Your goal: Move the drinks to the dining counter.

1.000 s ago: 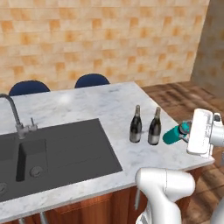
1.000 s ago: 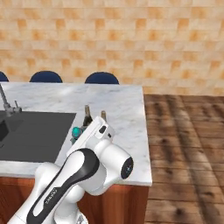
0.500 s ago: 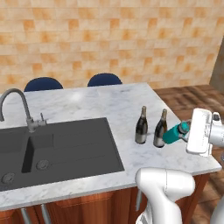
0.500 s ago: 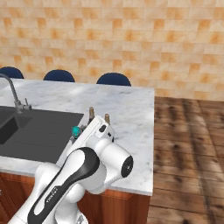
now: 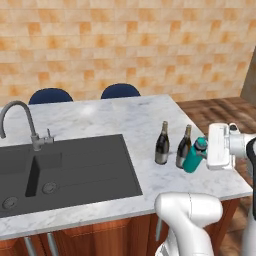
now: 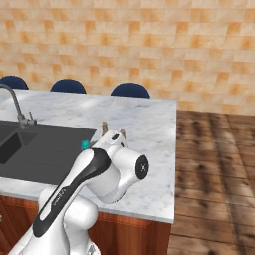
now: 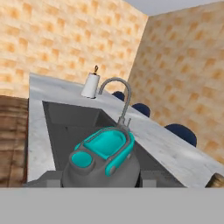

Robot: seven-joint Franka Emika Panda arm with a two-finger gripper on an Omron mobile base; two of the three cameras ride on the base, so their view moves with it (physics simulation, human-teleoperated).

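My gripper (image 5: 202,152) is shut on the teal bottle (image 5: 193,157) and holds it tilted over the right end of the dining counter (image 5: 100,116). Two dark wine bottles (image 5: 161,144) (image 5: 183,148) stand upright on the marble just left of it. In the hand view the teal bottle (image 7: 105,153) sits between the fingertips (image 7: 49,177), its dark cap end towards the camera. In the right base view my own arm covers most of the bottles; a teal sliver (image 6: 85,145) and the two bottle necks (image 6: 104,127) stick out.
A black sink (image 5: 65,165) with a thin curved tap (image 5: 20,117) is set into the counter's left half. Blue chairs (image 5: 120,91) stand behind the counter. A paper towel roll (image 7: 91,85) stands at the far end. Wooden floor (image 6: 214,164) lies to the right.
The whole picture has shifted, so the base has turned to the left. The teal bottle stays in my gripper; the wine bottles have not moved on the marble.
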